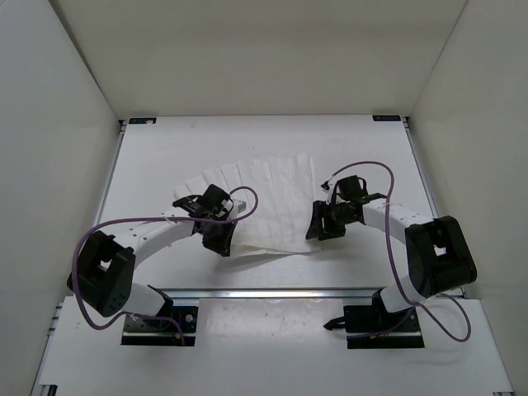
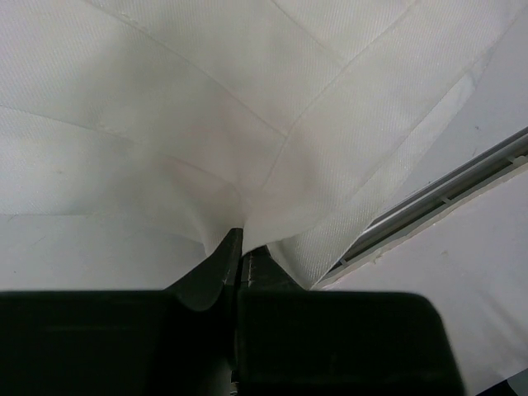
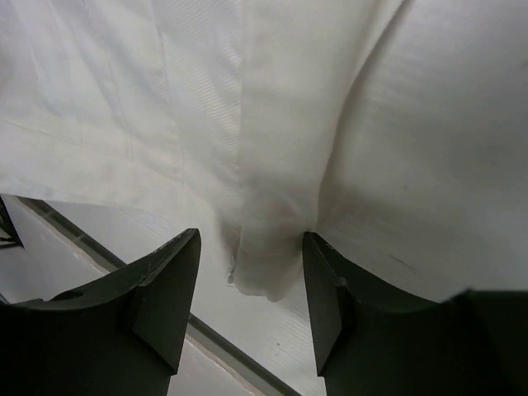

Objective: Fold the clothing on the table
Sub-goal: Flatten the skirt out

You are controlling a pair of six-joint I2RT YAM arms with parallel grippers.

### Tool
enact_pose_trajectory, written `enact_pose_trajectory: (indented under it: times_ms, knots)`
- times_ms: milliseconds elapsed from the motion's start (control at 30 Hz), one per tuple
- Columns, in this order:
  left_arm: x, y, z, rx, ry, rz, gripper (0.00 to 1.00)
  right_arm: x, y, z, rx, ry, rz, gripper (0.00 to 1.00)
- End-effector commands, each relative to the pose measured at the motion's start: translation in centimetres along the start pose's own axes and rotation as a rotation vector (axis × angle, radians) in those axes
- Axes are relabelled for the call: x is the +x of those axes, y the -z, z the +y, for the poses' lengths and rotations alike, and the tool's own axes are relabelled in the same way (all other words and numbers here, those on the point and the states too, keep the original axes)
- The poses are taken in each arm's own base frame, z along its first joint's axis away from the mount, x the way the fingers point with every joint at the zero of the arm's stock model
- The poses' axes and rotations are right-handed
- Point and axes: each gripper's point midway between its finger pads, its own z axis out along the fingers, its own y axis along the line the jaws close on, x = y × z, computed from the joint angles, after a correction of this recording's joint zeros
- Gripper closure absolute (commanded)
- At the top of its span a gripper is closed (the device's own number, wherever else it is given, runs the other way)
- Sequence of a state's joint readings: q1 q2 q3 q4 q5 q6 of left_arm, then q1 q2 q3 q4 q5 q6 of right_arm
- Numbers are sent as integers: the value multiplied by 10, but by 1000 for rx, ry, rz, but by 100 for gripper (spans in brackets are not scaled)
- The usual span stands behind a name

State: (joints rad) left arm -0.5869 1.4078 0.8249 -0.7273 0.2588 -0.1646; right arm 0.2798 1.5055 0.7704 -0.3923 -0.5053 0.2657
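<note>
— While the left gripper is clenched on a pinch of the clothing, is the right one holding anything?
— No. The right gripper is released. Its jaws stand apart with a hanging fold of fabric between them, and as far as I can see it touches neither.
— Where does the cloth lie?
— On the table, just beyond the silver rail, about midway along it. Each gripper sits at the rail-side edge, one toward each end.
— Which way does it run?
— Its long axis goes roughly along the rail. The faint creases run away from the rail, fanning a little.
— What step is this?
— I judge a fold being set up, with one side gripped and the other free. The next move calls for the right jaws to close on that edge, or clear it, before the left lifts. Otherwise the cloth may drag skewed.
</note>
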Motion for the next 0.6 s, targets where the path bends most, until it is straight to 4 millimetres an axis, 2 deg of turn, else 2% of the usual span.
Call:
enact_pose_trajectory:
  times_ms: [0,67,100,200,233,267,300,333,433,467,567]
  knots:
    - [-2,5,-5,18,-17,-33,94,15,1,3,14,5,28,50]
    - [0,4,-4,15,-12,-29,94,25,-1,-4,51,-4,50,47]
    - [1,4,-4,16,-8,-28,94,22,0,-4,55,4,34,48]
    - [2,6,-4,18,-16,-29,86,24,-1,-7,68,3,33,53]
    - [3,5,-3,14,-19,-24,77,25,-2,-8,68,3,37,57]
    - [2,8,-2,11,-15,-29,67,24,-3,-7,65,2,35,67]
    - [2,9,-1,7,-12,-27,60,27,-4,-5,52,6,46,71]
    - [0,11,-3,6,-24,-30,49,26,-5,-7,53,-10,47,75]
    - [-13,26,-3,14,21,-107,24,29,-11,-3,49,9,77,79]
    - [-18,30,-4,21,38,-138,18,28,-13,1,46,26,77,82]
    - [-25,42,3,25,154,-232,12,29,-17,3,33,23,93,90]
